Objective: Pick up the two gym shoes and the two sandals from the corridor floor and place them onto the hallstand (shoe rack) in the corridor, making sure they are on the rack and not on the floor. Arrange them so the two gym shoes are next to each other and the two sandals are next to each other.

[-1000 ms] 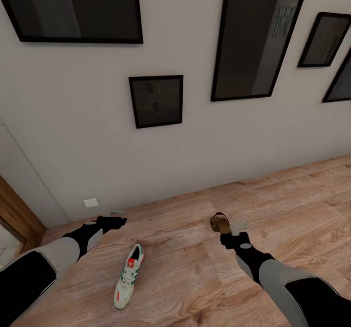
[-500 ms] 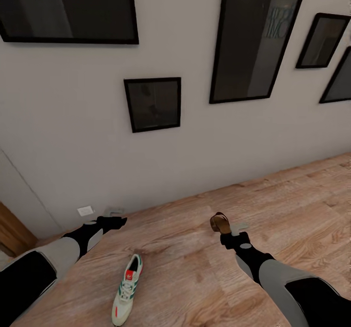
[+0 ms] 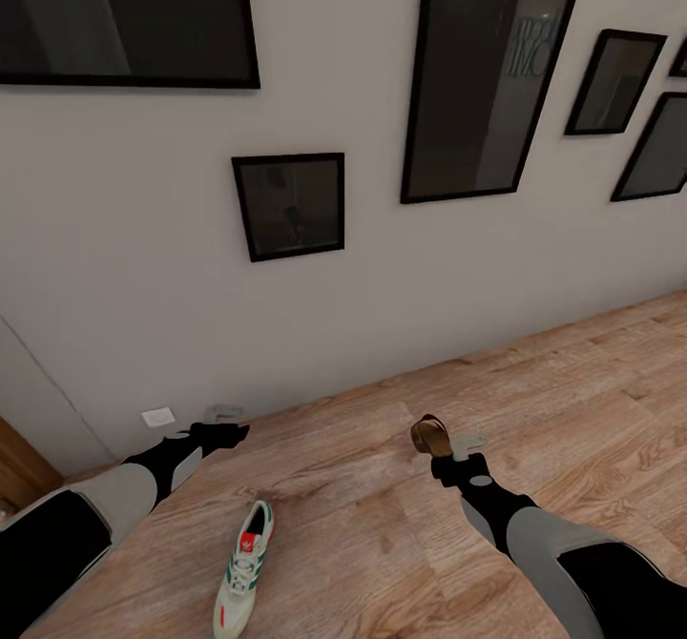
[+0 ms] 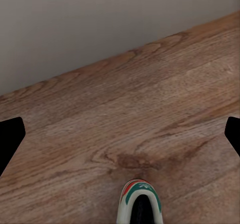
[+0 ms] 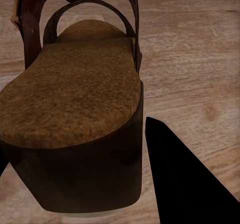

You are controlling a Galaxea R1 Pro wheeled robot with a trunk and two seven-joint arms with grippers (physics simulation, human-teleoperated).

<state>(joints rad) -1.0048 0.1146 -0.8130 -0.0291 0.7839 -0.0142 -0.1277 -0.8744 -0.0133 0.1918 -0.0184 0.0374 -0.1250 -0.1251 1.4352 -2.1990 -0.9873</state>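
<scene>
Presently my right gripper (image 3: 448, 448) pinches a sandal (image 3: 431, 437); my left gripper (image 3: 224, 427) (fingers spread) hovers, one gym shoe (image 3: 241, 574) at its 6 o'clock on the corridor floor (image 3: 572, 391).

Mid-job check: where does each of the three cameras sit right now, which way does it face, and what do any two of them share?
Head view: on the robot's head, facing forward and down at the framed wall and corridor floor; both arms show, left end effector free, right end effector carrying a sandal.
Left wrist view: on the left arm, looking down at floor and wall base; dark fingertips at both edges.
Right wrist view: on the right arm, close on the sandal's heel; one dark finger beside it.
Shared: head and left wrist views both show the gym shoe.
</scene>
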